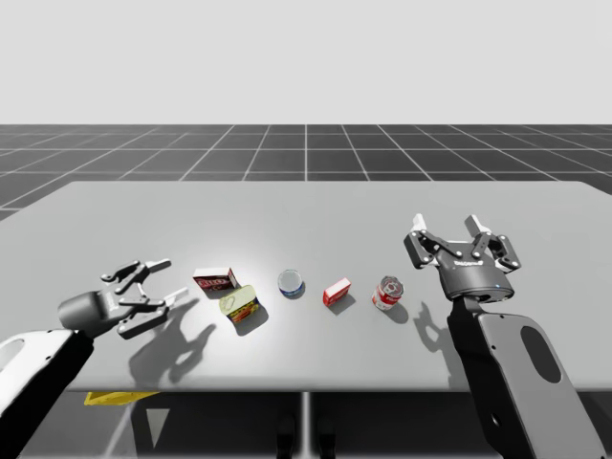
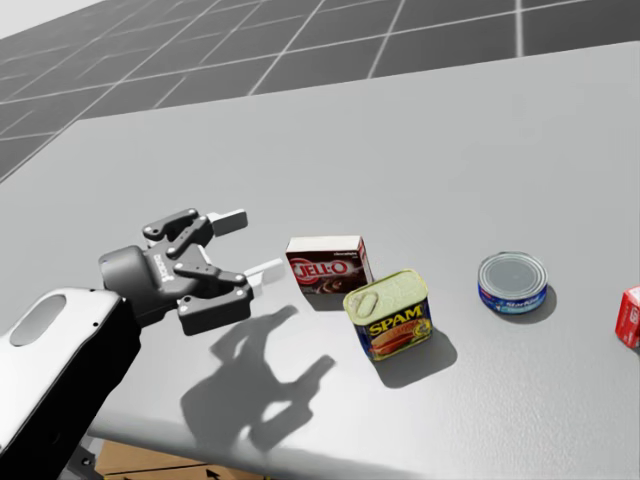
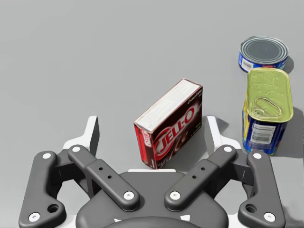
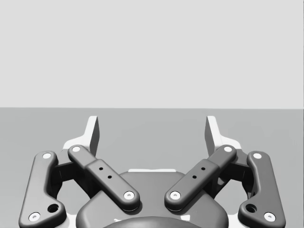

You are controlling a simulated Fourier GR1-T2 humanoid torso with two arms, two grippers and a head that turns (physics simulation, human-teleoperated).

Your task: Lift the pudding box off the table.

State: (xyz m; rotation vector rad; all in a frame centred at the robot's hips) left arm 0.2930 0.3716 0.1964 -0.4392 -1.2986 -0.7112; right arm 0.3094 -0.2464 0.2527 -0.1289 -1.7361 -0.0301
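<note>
We have the pudding box (image 3: 168,124) on the table (image 1: 306,210), resting on a long narrow side, dark red face, white upper side, not lifted. Our left gripper (image 2: 250,243) is low over the table just beside the pudding box, on the side away from all the other items, fingers (image 3: 92,135) pointing at it. Its jaws are spread wide and hold nothing. In the left wrist view the pudding box lies ahead of the gripper, in line with the gap between the fingers and turned at an angle to them, one corner towards the palm. In the head view the fingertips stop short of it, the closer one just off its end, no contact that we can see. The gripper's shadow (image 2: 260,370) falls on the table nearer to us than the pudding box. A rectangular can (image 2: 390,313), yellow-green top and blue sides, stands just beside the pudding box on the side away from the left gripper, slightly nearer to us. The left wrist view shows a gap between the two, so they are apart. A flat round can (image 2: 512,281), blue band and grey lid, is past the rectangular can, near the pudding box but not beside it. A small red box (image 1: 337,292) comes next going away from the pudding box, then a red round can (image 1: 387,293), well apart from it. Our right gripper (image 1: 447,224) is the farthest thing from the pudding box, past the red round can, raised over the table. Its jaws are wide open with nothing between them, and its wrist view looks out across the table top.
</note>
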